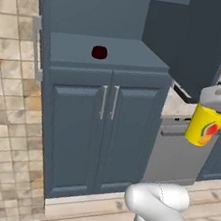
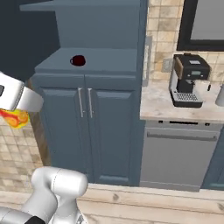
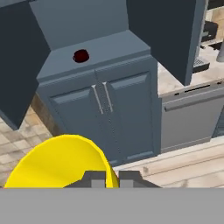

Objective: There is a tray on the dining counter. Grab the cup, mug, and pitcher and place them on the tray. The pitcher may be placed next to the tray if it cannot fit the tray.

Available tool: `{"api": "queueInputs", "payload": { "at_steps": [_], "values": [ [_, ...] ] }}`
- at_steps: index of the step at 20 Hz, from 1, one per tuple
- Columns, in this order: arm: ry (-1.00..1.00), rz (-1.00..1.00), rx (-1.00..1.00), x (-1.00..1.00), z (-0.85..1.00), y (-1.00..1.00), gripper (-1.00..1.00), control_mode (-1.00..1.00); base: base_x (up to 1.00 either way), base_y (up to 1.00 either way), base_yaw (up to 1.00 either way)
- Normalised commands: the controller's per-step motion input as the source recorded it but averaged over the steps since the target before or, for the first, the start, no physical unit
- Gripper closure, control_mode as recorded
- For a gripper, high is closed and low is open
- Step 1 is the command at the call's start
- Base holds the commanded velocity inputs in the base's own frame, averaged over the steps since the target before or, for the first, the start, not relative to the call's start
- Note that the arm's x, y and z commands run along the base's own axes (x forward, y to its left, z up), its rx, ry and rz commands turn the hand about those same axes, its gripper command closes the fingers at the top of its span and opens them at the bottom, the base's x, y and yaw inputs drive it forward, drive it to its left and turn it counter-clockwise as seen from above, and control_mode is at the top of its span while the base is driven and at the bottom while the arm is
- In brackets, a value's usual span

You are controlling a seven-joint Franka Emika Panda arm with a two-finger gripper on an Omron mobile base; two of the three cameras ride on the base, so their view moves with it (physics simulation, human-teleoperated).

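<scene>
My gripper is shut on the cup, a yellow tumbler with a red-orange mark, held in the air in front of the cabinets. In the right base view the cup hangs below my white hand at the left edge. The mug, dark maroon, stands on the blue-grey cabinet shelf, well away from my hand; it also shows as mug and mug. The grey pitcher is cut off by the right edge, on the beige worktop. The tray and dining counter are out of view.
A tall blue-grey cabinet with two doors faces me. To its right, a coffee machine stands on a beige worktop above a grey dishwasher front. A black-framed window is on the wall over the worktop.
</scene>
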Motion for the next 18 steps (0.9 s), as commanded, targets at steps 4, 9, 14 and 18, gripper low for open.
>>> {"api": "queueInputs", "payload": {
  "at_steps": [4, 9, 14, 18],
  "values": [
    [0.00, 0.00, 0.00, 0.00, 0.00, 0.00, 1.00, 1.00, -0.16, 0.00, -0.61],
    [0.00, 0.00, 0.00, 0.00, 0.00, 0.00, 1.00, 1.00, -0.18, 0.00, -0.73],
    [0.00, 0.00, 0.00, 0.00, 0.00, 0.00, 1.00, 1.00, -0.15, 0.00, -0.81],
    [0.00, 0.00, 0.00, 0.00, 0.00, 0.00, 1.00, 1.00, -0.11, 0.00, -0.84]
  ]
}}
